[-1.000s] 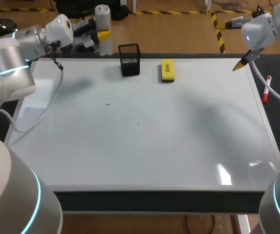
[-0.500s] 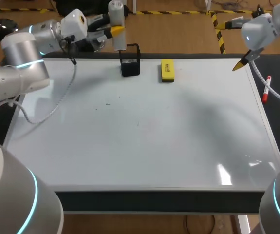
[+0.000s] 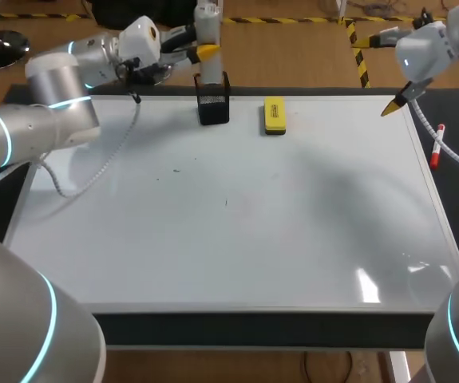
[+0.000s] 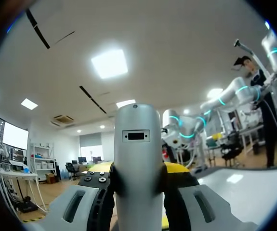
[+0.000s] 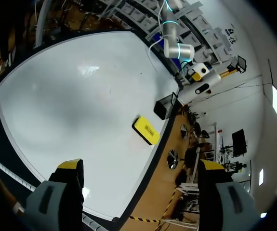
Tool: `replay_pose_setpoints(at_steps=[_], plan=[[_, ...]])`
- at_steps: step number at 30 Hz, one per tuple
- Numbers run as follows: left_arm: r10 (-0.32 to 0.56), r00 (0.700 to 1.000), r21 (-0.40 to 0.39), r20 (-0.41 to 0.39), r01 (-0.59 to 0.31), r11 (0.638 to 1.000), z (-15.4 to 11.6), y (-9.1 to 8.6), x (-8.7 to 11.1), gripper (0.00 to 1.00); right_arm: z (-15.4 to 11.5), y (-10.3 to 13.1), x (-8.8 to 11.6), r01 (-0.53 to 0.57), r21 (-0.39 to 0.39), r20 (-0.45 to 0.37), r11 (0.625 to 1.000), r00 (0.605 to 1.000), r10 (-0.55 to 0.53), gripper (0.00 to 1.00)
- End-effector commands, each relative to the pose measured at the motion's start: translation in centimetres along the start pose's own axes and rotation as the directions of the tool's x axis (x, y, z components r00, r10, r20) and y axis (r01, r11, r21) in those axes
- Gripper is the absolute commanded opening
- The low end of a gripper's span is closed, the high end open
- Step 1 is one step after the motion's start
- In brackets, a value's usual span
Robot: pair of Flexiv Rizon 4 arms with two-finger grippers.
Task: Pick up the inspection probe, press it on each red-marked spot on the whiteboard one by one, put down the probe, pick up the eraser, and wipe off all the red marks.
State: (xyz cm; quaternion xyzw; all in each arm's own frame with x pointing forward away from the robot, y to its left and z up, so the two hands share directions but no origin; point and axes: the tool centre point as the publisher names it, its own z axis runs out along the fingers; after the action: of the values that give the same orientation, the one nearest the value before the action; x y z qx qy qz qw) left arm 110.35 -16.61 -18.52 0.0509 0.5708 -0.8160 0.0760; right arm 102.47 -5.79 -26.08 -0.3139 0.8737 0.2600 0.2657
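The inspection probe [image 3: 207, 17], a pale grey cylinder, stands upright in my left gripper [image 3: 208, 51], which is shut on it just above the black mesh holder [image 3: 213, 99] at the whiteboard's back edge. In the left wrist view the probe [image 4: 138, 159] fills the gap between the yellow fingertips [image 4: 178, 169]. The yellow eraser [image 3: 275, 114] lies flat to the right of the holder. My right gripper [image 3: 397, 102] hangs open over the back right corner, with nothing in it. From its wrist I see the eraser [image 5: 147, 130], the holder [image 5: 166, 107] and the probe [image 5: 206, 83]. No red marks show on the whiteboard [image 3: 237, 239].
A red marker [image 3: 437, 147] lies on the dark mat just off the board's right edge. Two tiny dark specks [image 3: 176, 169] sit on the board's left half. My left arm's cable [image 3: 101, 163] droops over the back left of the board.
My left arm has swung to the right along the back edge with the probe in its grip, ending above the black holder. The right arm has stayed still.
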Motion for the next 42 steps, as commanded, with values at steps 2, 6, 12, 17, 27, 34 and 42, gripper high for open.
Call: replay_pose_setpoints(at_steps=[2, 6, 12, 17, 27, 34, 42], plan=[[-0.012, 0.999, 0.020, -0.034, 0.012, 1.000, 0.5, 1.2, -0.7, 0.00, 0.0, -0.1, -0.1, 0.002, 0.000, -0.004, 1.000, 1.000, -0.002, 1.00], [-0.017, 1.000, 0.004, -0.027, 0.017, 1.000, 0.6, 1.6, -0.5, 0.00, 0.0, -0.1, -0.1, 0.002, 0.000, -0.004, 1.000, 1.000, -0.002, 1.00], [-0.030, 1.000, -0.007, -0.003, 0.030, 1.000, 0.0, 2.4, -0.3, 0.00, 0.0, -0.1, -0.1, 0.002, 0.000, -0.004, 1.000, 1.000, -0.002, 1.00], [-0.041, 0.999, -0.015, 0.016, 0.042, 0.999, -0.4, 3.1, -0.2, 0.00, 0.0, -0.1, -0.1, 0.002, 0.000, -0.004, 1.000, 1.000, -0.002, 1.00], [-0.065, 0.997, -0.031, 0.045, 0.066, 0.997, -1.2, 5.1, -0.5, 0.00, 0.0, -0.1, -0.1, 0.002, 0.000, -0.004, 1.000, 1.000, -0.002, 1.00], [-0.083, 0.995, -0.022, 0.060, 0.085, 0.996, -1.8, 6.5, -0.8, 0.00, 0.0, -0.1, -0.1, 0.002, 0.000, -0.004, 1.000, 1.000, -0.002, 1.00], [-0.084, 0.995, -0.017, 0.054, 0.085, 0.996, -2.3, 7.6, -0.7, 0.00, 0.0, -0.1, -0.1, 0.002, 0.000, -0.004, 1.000, 1.000, -0.002, 1.00]])
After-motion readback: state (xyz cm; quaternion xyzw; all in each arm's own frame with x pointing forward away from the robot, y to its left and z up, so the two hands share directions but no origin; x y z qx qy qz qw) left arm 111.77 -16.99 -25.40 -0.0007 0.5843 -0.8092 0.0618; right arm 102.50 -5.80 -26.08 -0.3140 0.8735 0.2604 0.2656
